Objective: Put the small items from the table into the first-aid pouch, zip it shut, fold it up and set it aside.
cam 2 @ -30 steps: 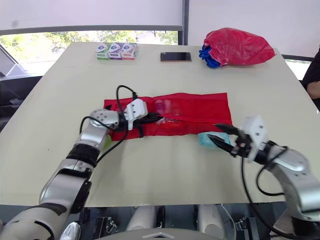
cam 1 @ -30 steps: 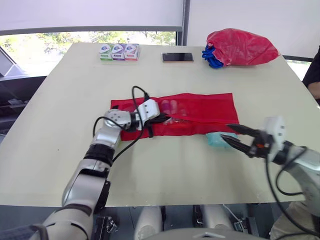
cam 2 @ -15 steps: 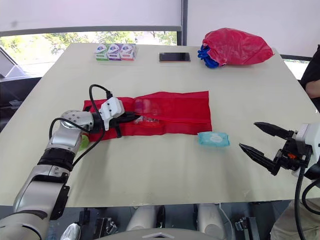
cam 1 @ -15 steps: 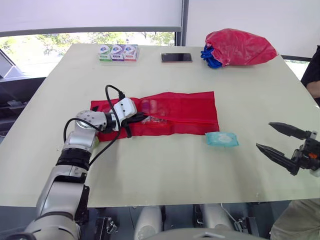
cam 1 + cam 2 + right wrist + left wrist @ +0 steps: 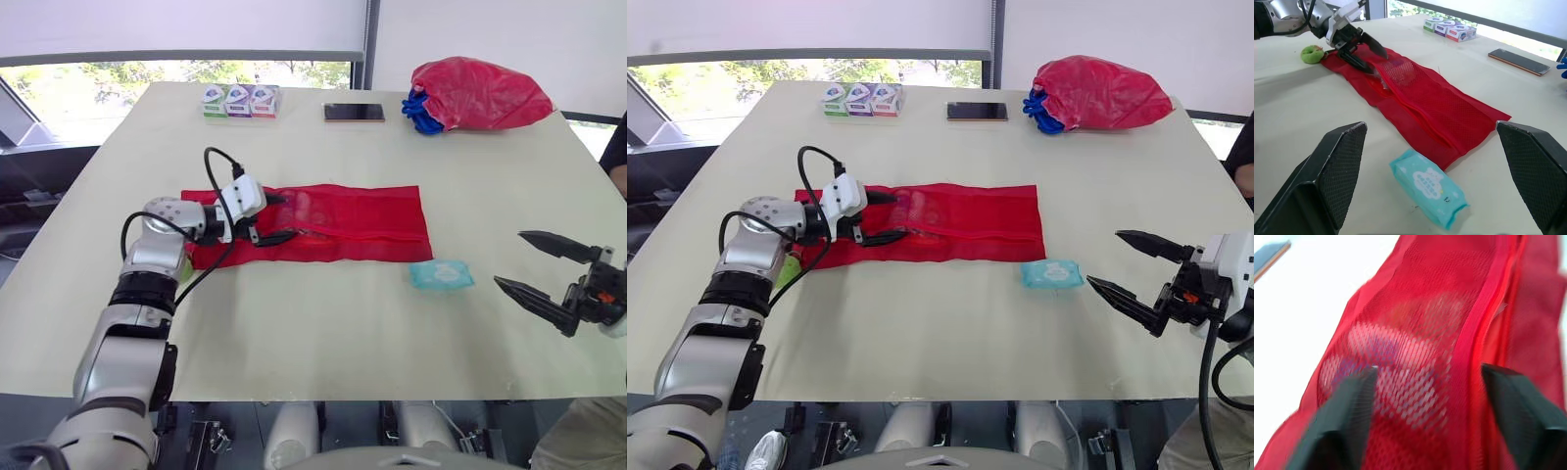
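Red pouch (image 5: 343, 220) lay unrolled in the middle of the table (image 5: 323, 333), some items showing through its mesh. Wipes packet (image 5: 441, 274) sat outside, just beside its near right corner. Left claw (image 5: 292, 215) was spread wide over the pouch's left end. Right claw (image 5: 508, 258) gaped empty, apart from the packet. Zipping and folding were not yet done.

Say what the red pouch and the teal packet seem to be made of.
Red pouch: likely matte synthetic mesh fabric, judging by the open, see-through weave. Teal packet: probably soft plastic film, judging by its slight sheen, puffy shape and printed face.

Red mesh pouch (image 5: 353, 221), teal wipes pack (image 5: 441, 274) (white print)
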